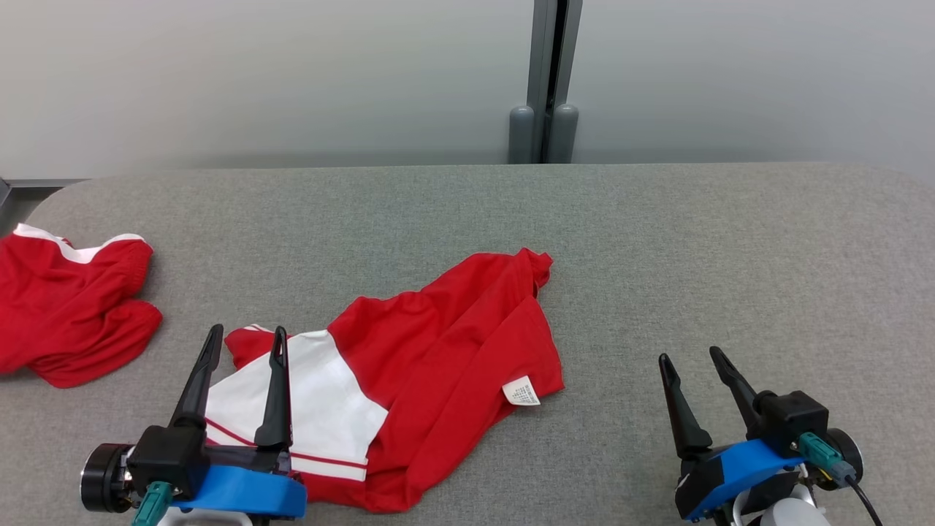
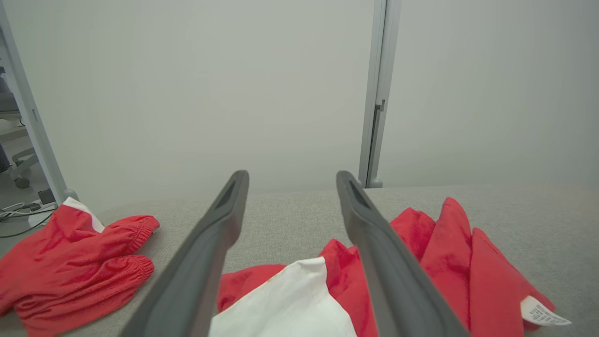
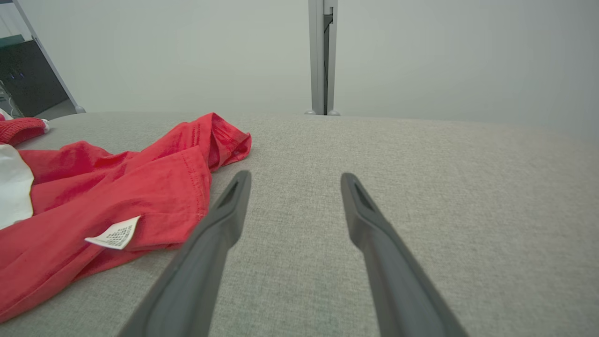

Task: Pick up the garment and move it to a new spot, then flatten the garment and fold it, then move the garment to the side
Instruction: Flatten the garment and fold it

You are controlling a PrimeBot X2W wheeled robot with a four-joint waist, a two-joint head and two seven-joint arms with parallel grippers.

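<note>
1. The left gripper (image 1: 248, 332) has its fingers spread with nothing between them. It sits over the white panel (image 1: 307, 394) of the garment (image 1: 438, 343), well clear of the cloth.
2. The right gripper (image 1: 689, 356) is likewise spread and empty, above bare table (image 1: 730, 256). The garment's hem with its care label (image 1: 521, 391) lies near its left side, apart from the fingers.
3. The garment lies crumpled in overlapping layers. A pinch under the left gripper may catch only the top layer, so the garment would likely lift twisted instead of spreading.
4. A one-sided lift would likely drag the far red corner and bunch it further.
5. A second red garment (image 1: 66, 307) lies well off the left gripper's left side. A wide sweep that way could snag it.
</note>
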